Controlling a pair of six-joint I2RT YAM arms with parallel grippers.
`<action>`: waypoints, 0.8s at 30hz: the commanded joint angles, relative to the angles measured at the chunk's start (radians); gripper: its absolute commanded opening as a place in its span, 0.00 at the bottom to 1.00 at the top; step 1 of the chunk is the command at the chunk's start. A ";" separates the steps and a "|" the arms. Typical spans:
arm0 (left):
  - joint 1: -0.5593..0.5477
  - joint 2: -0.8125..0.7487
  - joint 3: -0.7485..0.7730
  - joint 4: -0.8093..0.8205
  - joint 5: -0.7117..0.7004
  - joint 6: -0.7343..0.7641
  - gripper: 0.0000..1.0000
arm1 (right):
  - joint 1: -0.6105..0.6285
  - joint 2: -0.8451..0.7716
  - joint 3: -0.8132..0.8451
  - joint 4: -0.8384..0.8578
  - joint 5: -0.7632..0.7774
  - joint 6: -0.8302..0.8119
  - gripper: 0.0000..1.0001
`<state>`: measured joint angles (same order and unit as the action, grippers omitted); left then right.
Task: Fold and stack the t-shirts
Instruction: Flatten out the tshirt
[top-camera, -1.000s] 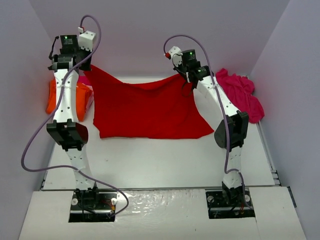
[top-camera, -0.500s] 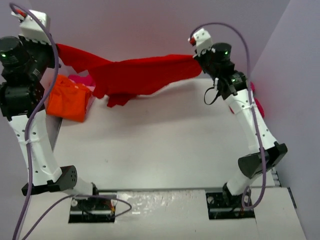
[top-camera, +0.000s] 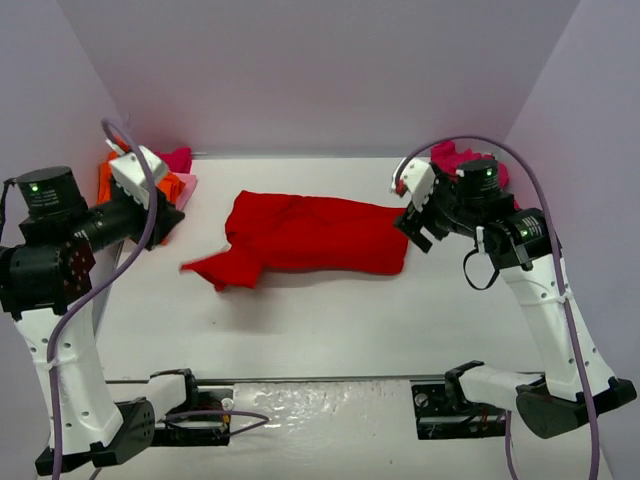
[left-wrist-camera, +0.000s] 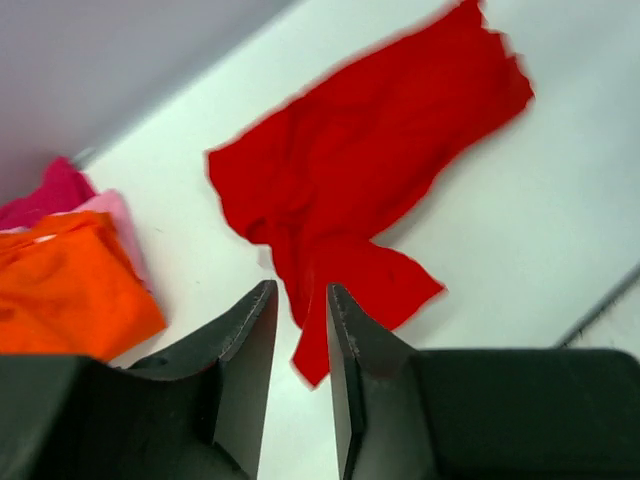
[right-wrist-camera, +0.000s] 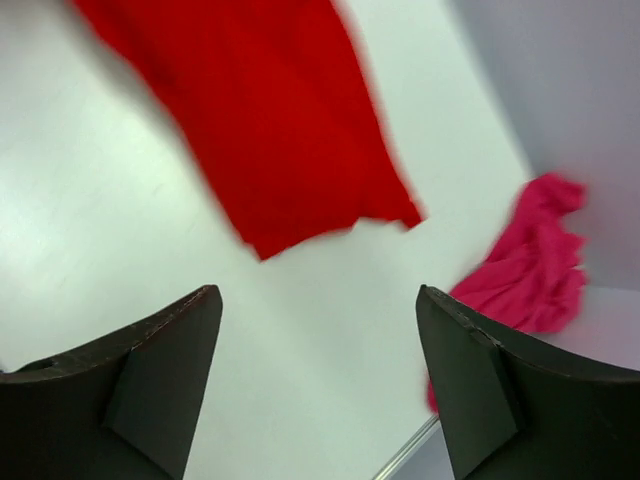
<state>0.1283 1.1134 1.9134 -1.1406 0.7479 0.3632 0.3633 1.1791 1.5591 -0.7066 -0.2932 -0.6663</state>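
Note:
The red t-shirt (top-camera: 310, 235) lies across the middle of the table as a long band, with one sleeve sticking out at its near-left corner (left-wrist-camera: 370, 150) (right-wrist-camera: 260, 130). At the back left is a pile with an orange shirt (left-wrist-camera: 60, 290) on pink (left-wrist-camera: 115, 215) and magenta (left-wrist-camera: 50, 190) cloth. A crumpled magenta shirt (right-wrist-camera: 525, 270) sits at the back right. My left gripper (top-camera: 170, 222) (left-wrist-camera: 300, 288) hovers beside the orange pile, jaws a narrow gap apart and empty. My right gripper (top-camera: 415, 232) (right-wrist-camera: 318, 292) hangs wide open and empty just off the red shirt's right end.
Purple walls (top-camera: 320, 80) close in the table at the back and both sides. A metal rail (top-camera: 300, 380) runs along the near edge, with both arm bases on its near side. White table surface (top-camera: 330, 320) shows between the red shirt and the rail.

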 joint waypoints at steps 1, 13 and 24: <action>-0.004 -0.025 0.035 -0.466 0.264 0.356 0.24 | 0.016 -0.022 -0.027 -0.372 -0.113 -0.145 0.76; -0.013 0.159 -0.070 -0.027 0.163 0.046 0.29 | 0.014 0.167 -0.050 -0.023 0.048 -0.027 0.60; -0.046 0.440 -0.141 0.202 0.081 -0.046 0.22 | 0.030 0.576 0.056 0.035 0.106 0.071 0.22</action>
<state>0.1001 1.5982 1.7654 -1.0333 0.8450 0.3512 0.3761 1.7040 1.5791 -0.6944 -0.2338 -0.6416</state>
